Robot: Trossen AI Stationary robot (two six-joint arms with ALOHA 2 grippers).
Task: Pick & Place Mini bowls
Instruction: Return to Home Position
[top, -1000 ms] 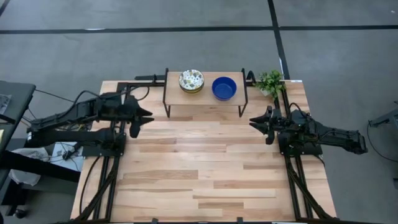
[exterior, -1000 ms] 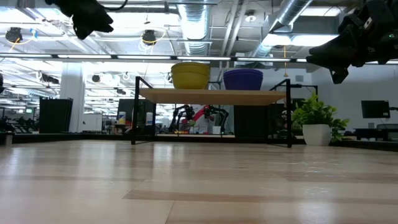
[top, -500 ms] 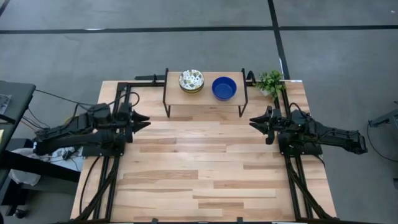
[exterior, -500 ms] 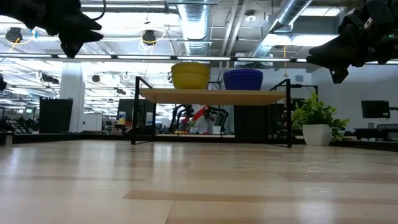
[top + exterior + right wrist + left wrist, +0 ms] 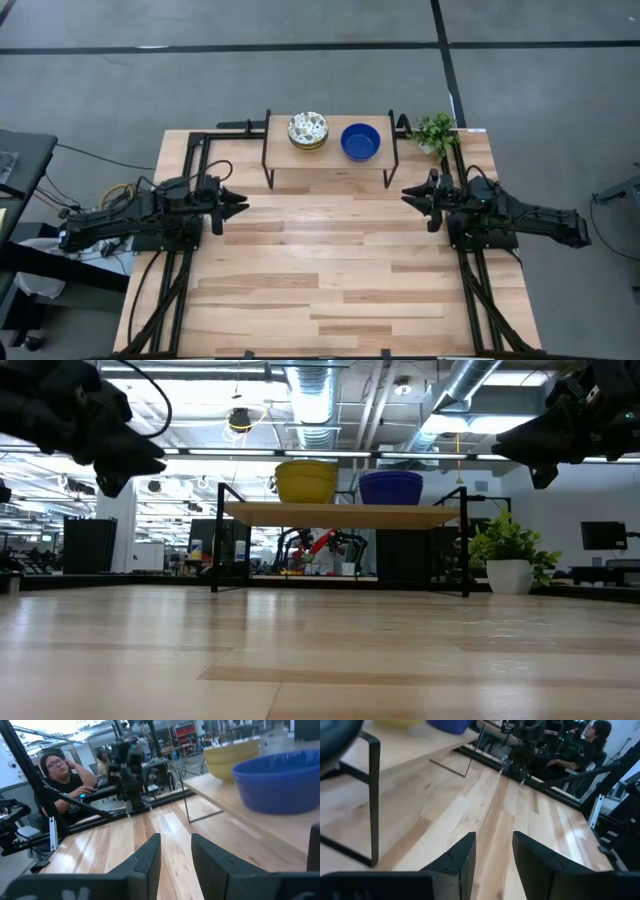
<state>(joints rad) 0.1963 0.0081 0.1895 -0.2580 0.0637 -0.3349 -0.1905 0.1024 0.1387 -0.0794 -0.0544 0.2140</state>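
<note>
Since every mini bowl is sitting on the shelf (image 5: pixel 335 156), only the homing looks to be remaining.

White patterned stack (image 5: pixel 307 130) and blue stack (image 5: pixel 360 141) are resting side by side, near but not touching, at the table's (image 5: pixel 330 270) far edge. Round, so no long axis; mouths are facing up, each stack's axis running vertical. Left gripper (image 5: pixel 241 200) is hanging off the shelf's left end, right gripper (image 5: pixel 407 194) off its right end by the plant (image 5: pixel 435 130). Both are showing fingers narrowly parted, holding nothing. Judging the return best done high and slow, clear of the shelf's frame, finishing with the left arm mirroring the right.
</note>
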